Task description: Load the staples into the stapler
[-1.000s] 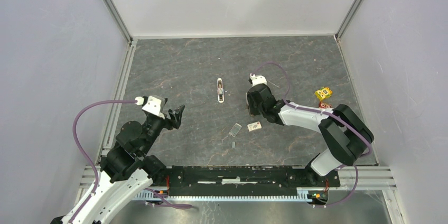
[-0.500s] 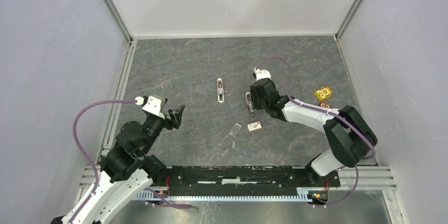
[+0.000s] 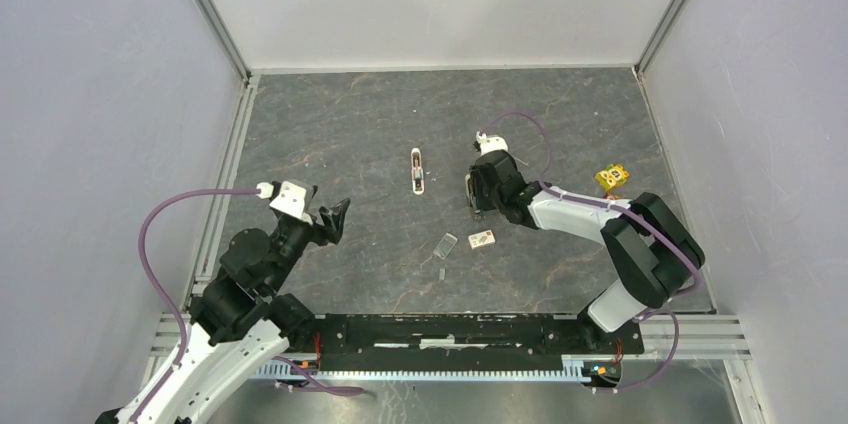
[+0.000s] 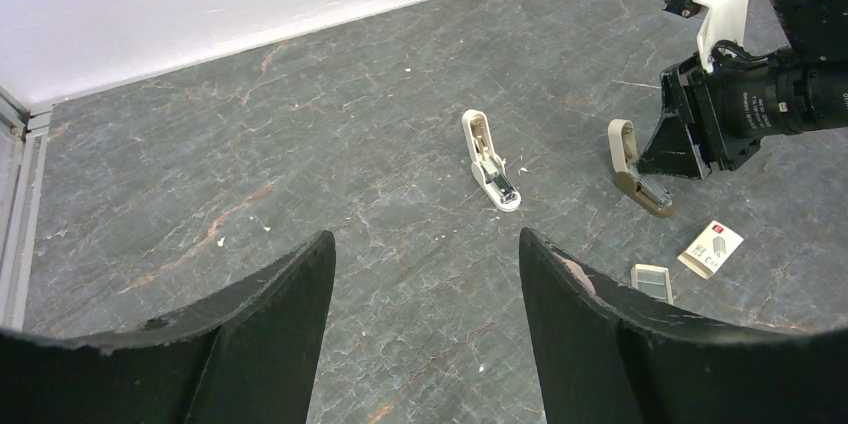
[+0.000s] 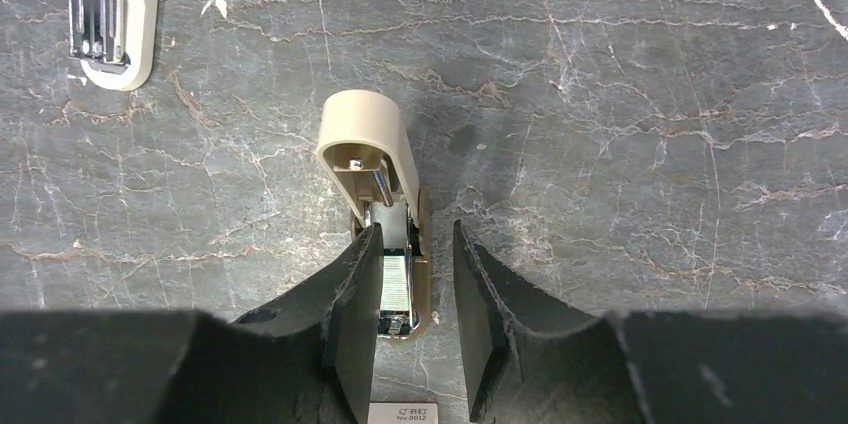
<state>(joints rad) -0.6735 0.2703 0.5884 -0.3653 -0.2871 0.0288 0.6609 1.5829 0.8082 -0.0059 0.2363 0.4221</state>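
A tan stapler [image 5: 368,149] lies flipped open on the table, also in the top view [image 3: 470,192] and the left wrist view [image 4: 638,169]. A ribbed silver strip that looks like the staples [image 5: 396,282] lies in its channel. My right gripper [image 5: 416,232] is open, with its fingers straddling the stapler's front end; it shows in the top view [image 3: 480,194]. The whitish staple box [image 3: 481,239] with a red mark and its clear lid [image 3: 445,246] lie just in front. My left gripper [image 3: 338,216] is open and empty, far to the left.
A second, white stapler [image 3: 416,170] lies open left of the tan one, and shows in the right wrist view [image 5: 105,4] and the left wrist view [image 4: 490,161]. A yellow cartoon-face cube [image 3: 612,177] sits at the right. Walls enclose the table.
My right gripper has shifted slightly toward the back, uncovering the tan stapler in the top view, and stays over it. The left arm has not moved.
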